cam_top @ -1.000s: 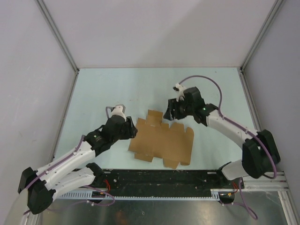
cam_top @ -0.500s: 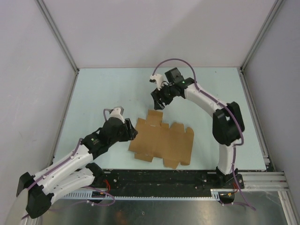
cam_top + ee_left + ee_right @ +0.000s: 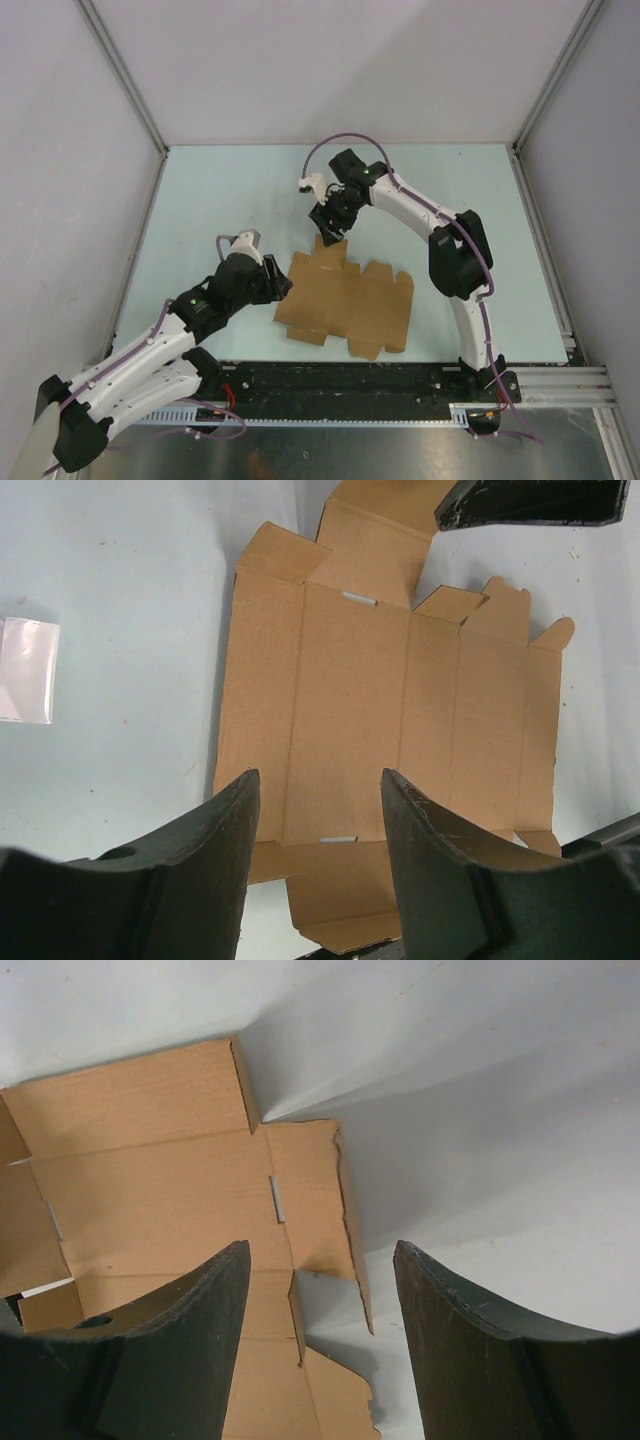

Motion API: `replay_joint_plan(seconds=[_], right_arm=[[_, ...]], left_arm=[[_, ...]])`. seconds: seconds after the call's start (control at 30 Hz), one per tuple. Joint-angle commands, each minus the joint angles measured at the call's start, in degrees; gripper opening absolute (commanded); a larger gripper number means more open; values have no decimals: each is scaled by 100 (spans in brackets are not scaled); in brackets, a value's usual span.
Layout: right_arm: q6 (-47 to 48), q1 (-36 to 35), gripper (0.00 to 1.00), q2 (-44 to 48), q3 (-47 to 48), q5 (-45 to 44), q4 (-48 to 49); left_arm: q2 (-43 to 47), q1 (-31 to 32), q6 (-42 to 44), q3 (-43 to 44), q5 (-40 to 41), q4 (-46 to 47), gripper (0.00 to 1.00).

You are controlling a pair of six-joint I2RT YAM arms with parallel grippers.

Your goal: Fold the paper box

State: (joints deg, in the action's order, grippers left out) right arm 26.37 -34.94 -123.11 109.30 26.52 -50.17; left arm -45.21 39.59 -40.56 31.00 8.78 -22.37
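Note:
The paper box (image 3: 345,300) lies flat and unfolded on the pale table, a brown sheet with creases and tabs. My left gripper (image 3: 283,285) hovers open at the sheet's left edge. In the left wrist view the box (image 3: 380,690) spreads out beyond the left gripper (image 3: 318,776), with nothing gripped. My right gripper (image 3: 327,232) hangs open over the far flap of the box. In the right wrist view the right gripper (image 3: 320,1250) straddles a slightly raised end flap (image 3: 345,1210) of the box (image 3: 150,1170) without touching it.
A small white paper scrap (image 3: 25,670) lies on the table left of the box. Grey enclosure walls stand on three sides. A black metal rail (image 3: 400,385) runs along the near edge between the arm bases.
The right arm has moved a little left at the box's far edge and lowered over the far flap. The left arm has barely moved.

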Motion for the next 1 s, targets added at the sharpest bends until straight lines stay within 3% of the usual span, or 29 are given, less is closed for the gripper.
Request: replay_joint_plan(seconds=[0.0, 0.23, 0.53, 0.63, 0.77, 0.97], right_arm=[[140, -83, 64, -73, -119, 81, -11], [-97, -118, 49, -257, -172, -552, 324], [-273, 110, 31, -319, -137, 81, 394], [-457, 259, 13, -354, -128, 544, 368], [-668, 426, 2, -302, -224, 916, 385], [-1555, 646, 0, 119, -750, 968, 911]], left_arm=[[30, -57, -75, -33, -34, 93, 57], [91, -83, -84, -42, -51, 93, 57], [162, -119, -67, -68, -51, 57, 57], [171, -127, -75, -95, -60, 57, 57], [171, -145, -75, -95, -78, 57, 57], [162, -163, -75, -77, -43, 57, 57]])
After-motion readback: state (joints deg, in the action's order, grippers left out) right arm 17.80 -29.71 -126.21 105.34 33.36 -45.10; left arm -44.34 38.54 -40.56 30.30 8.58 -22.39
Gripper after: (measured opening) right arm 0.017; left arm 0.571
